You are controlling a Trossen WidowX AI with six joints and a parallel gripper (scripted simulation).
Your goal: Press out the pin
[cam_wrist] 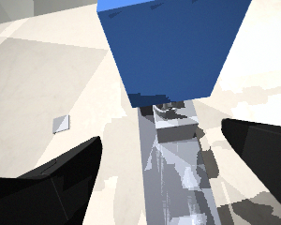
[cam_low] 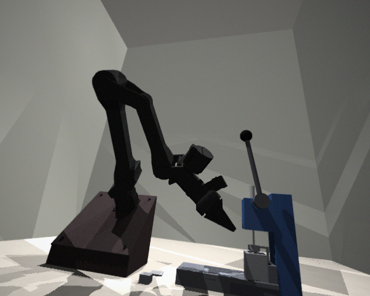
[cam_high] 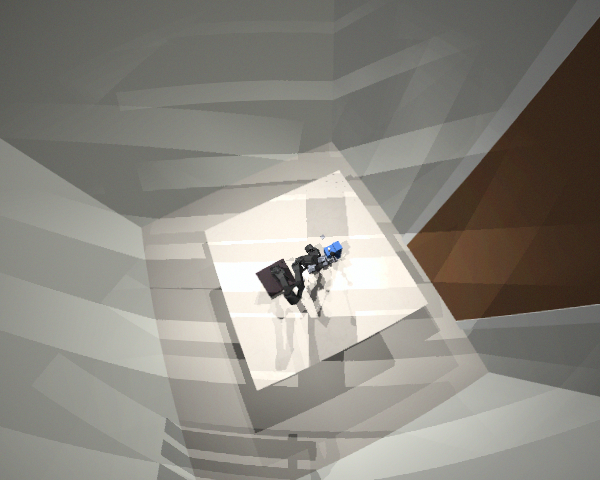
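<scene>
Gripper: the gripper (cam_high: 327, 258) (cam_low: 234, 229) (cam_wrist: 160, 133) is spread wide, nothing between its fingers, tips near the press head.
Bed: the grey press bed (cam_low: 210, 276) (cam_wrist: 178, 187) runs lengthwise toward the blue press frame (cam_high: 333, 250) (cam_low: 285, 213) (cam_wrist: 173, 52).
Block: the grey block (cam_low: 255, 266) (cam_wrist: 178, 133) sits on it, below the punch (cam_low: 253, 237).
Ring: the round ring (cam_low: 253, 247) (cam_wrist: 165, 111) on top is partly hidden; contents unclear.
Room: gap between fingertips and frame.
Lever: the lever (cam_low: 253, 162) stands up.
</scene>
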